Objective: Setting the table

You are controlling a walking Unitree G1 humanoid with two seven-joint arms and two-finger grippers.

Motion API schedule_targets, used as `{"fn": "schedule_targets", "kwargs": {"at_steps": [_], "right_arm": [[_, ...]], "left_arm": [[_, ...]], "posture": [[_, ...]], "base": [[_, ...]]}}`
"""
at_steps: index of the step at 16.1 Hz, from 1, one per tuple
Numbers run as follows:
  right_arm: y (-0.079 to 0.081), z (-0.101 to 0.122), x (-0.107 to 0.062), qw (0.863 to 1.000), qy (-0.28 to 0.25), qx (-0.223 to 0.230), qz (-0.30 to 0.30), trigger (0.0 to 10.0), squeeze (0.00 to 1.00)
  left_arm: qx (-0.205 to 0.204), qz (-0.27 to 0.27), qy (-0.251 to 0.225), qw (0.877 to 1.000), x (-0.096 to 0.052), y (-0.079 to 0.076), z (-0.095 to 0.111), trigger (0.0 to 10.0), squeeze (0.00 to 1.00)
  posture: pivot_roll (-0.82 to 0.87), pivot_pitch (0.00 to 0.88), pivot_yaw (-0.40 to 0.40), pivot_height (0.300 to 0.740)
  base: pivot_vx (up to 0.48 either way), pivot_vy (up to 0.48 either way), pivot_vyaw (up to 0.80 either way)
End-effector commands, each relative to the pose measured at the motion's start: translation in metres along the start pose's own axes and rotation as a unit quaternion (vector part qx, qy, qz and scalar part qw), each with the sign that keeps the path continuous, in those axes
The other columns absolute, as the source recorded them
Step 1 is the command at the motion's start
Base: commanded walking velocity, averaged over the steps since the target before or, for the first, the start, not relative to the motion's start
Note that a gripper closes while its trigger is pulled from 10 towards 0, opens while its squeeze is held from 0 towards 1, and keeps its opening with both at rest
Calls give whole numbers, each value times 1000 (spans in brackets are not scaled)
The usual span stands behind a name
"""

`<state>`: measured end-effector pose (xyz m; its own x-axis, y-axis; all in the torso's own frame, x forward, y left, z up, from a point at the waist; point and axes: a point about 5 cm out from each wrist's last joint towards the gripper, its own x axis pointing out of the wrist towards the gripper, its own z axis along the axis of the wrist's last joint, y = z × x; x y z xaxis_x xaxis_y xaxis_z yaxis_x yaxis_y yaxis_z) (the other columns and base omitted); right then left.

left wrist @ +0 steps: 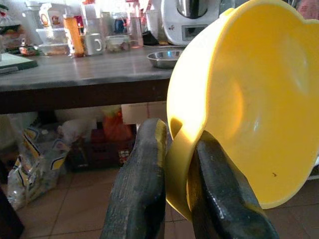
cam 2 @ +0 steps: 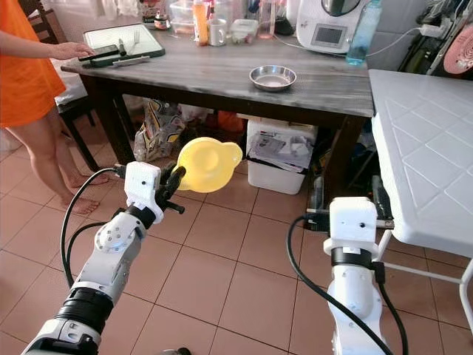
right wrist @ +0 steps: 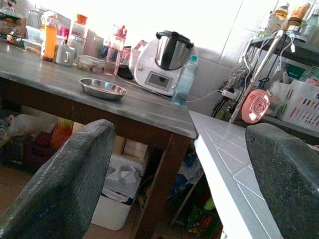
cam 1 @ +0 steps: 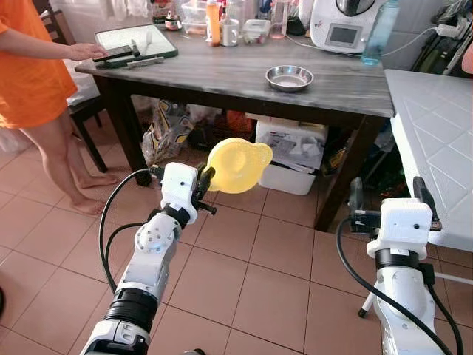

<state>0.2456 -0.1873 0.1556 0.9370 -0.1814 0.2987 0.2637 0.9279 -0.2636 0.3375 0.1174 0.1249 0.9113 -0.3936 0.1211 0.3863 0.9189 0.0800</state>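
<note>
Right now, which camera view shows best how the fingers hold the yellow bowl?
The left wrist view: both fingers pinch the rim of the yellow bowl close up. The two eye views show the whole bowl before the left gripper, but the pinch looks small there.

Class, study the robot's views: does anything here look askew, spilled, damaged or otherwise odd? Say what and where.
Nothing is spilled or broken. One oddity: the yellow bowl is tipped on its side, pinched by its rim in the left gripper over the floor, short of the dark table. The steel bowl sits upright on it.
</note>
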Motion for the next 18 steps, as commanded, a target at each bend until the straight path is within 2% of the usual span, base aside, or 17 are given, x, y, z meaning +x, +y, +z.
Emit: {"fn": "schedule_targets", "kwargs": {"at_steps": [1,4,8,12,18], "right_arm": [[-2,5,2,1000,-7,0,-7,10000,0],[0,5,2,1000,-9,-1,2,10000,0],[-6,3,-1,1000,-3,-4,-9,10000,0],[0,3,-1,1000,-3,1,-5,10000,0],[-2,2,0,1000,0,3,-5,10000,0]], "left_arm": [[1,-7,-14,1000,3,1,7,10000,0],[1,-8,-12,1000,2,2,6,10000,0],[0,-17,-8,1000,0,0,4,10000,0],[0,-18,-8,1000,1,1,5,10000,0],[-5,-18,-11,1000,1,-3,7,10000,0]], "posture": [[150,52,0,740],[152,59,-1,740],[151,66,8,740],[156,70,9,740],[159,73,1,740]], "base": [[262,0,0],[310,0,0],[330,0,0],[342,0,0],[343,0,0]]}}
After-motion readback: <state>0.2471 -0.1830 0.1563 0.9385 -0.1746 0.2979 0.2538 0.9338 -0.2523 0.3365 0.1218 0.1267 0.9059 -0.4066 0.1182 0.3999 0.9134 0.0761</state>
